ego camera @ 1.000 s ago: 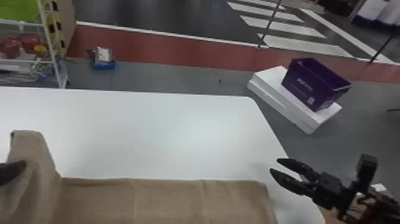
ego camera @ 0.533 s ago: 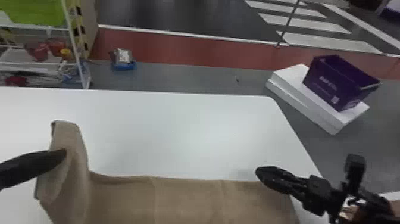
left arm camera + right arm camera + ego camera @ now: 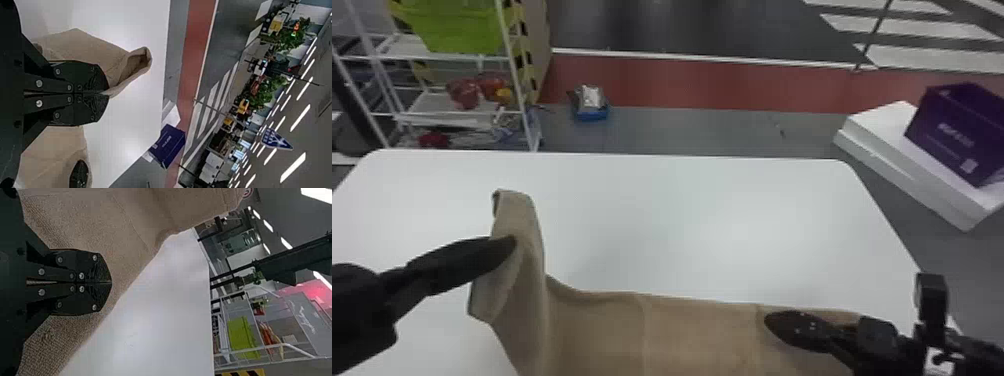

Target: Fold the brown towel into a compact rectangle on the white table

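Note:
In the head view my left gripper (image 3: 504, 245) is shut on the left end of the brown towel (image 3: 697, 332), which stands raised off the table in a bent fold around the fingertips. The rest of the towel stretches rightward along the near part of the white table (image 3: 712, 215). My right gripper (image 3: 774, 322) is over the towel's right part. In the left wrist view, my left gripper (image 3: 107, 94) pinches the towel (image 3: 92, 47) near its edge. In the right wrist view, my right gripper (image 3: 110, 282) has its fingers together above the towel (image 3: 129, 223), holding nothing that I can see.
Beyond the table's far left corner stands a white wire rack with a green bin (image 3: 462, 25). A purple box (image 3: 957, 132) sits on white boxes (image 3: 892, 150) past the right edge. A small blue packet (image 3: 590, 103) lies on the floor behind the table.
The head view has swung left. My left gripper has lifted the towel's left end a little higher. My right gripper has closed and moved left over the towel.

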